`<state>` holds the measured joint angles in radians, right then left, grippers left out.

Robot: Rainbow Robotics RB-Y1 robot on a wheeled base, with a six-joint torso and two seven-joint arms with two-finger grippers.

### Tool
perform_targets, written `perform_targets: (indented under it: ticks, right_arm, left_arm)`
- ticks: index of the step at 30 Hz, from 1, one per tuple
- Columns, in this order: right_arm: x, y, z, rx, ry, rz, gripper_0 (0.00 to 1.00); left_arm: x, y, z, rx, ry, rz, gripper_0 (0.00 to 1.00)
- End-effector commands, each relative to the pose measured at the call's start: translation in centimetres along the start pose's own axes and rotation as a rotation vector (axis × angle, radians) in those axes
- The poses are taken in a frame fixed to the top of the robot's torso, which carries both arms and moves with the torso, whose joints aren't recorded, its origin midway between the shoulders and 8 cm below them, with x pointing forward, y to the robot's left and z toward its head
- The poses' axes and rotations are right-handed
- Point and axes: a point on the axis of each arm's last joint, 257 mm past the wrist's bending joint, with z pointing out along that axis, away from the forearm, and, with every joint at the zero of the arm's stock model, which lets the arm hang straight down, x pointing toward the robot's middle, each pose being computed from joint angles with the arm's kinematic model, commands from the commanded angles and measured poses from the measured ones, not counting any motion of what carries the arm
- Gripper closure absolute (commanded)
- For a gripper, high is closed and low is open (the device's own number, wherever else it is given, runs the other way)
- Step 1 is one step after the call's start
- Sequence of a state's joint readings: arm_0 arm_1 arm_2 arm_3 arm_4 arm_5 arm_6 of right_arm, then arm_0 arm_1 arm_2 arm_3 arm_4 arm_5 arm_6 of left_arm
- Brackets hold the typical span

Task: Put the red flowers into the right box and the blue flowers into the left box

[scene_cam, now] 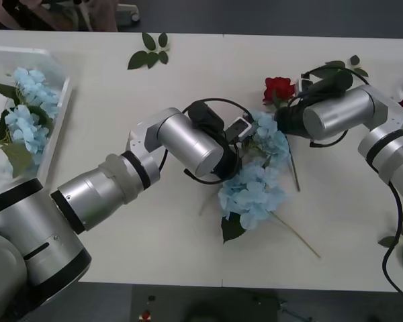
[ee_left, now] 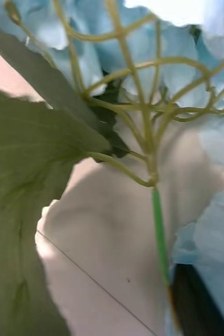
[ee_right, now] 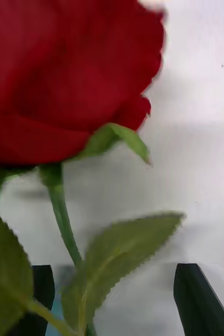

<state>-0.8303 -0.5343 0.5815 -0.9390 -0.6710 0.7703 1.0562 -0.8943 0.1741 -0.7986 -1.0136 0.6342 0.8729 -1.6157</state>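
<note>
Nearest the robot, the blue flowers [scene_cam: 252, 184] lie in a heap at the middle of the table [scene_cam: 121, 255], one thin stem running toward the near right edge, the other toward the near left, heads pointing away toward the far side. The left gripper [scene_cam: 245, 131] reaches into the far end of this heap; in the left wrist view a green stem [ee_left: 159, 236] runs lengthwise up from between the fingers to a branching head of pale petals, with a big leaf [ee_left: 28, 184] beside it. One dark finger [ee_left: 195, 304] shows, and whether the pair is closed on the stem I cannot tell. Just beyond, the right gripper [scene_cam: 282, 114] sits by one of the red flowers [scene_cam: 277, 88], whose bloom points to the far side. In the right wrist view its dark fingers [ee_right: 198, 302] stand apart, the rose stem [ee_right: 62, 215] passing between them untouched. The left box [scene_cam: 57, 111] holds blue heads at far left. A leaf sprig [scene_cam: 148, 54] lies farthest off.
</note>
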Motion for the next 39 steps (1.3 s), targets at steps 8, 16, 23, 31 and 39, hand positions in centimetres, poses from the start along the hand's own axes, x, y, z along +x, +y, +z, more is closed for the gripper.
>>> perform_targets:
  ticks: [8, 16, 23, 31, 39]
  right_arm:
    - [-1.2, 1.8, 0.5, -0.033, -0.030, 0.085, 1.00]
    - [-2.1, 1.2, 0.1, -0.035, -0.038, 0.105, 1.00]
    - [-6.0, 0.9, -2.5, -0.070, -0.044, 0.197, 1.00]
    - [-10.8, -3.9, -11.3, -0.025, -0.021, 0.128, 1.00]
    - [-11.9, -14.3, -21.4, 0.182, 0.065, -0.038, 1.00]
  left_arm:
    - [-2.5, 0.5, -1.4, -0.006, -0.054, -0.031, 1.00]
    - [-4.7, 2.8, -4.8, -0.008, -0.134, -0.048, 1.00]
    - [-6.8, 5.9, -12.6, 0.040, -0.211, -0.098, 1.00]
    - [1.2, 16.8, -27.6, -0.125, 0.010, -0.084, 1.00]
    - [16.2, 29.9, -39.8, -0.419, 0.398, -0.045, 1.00]
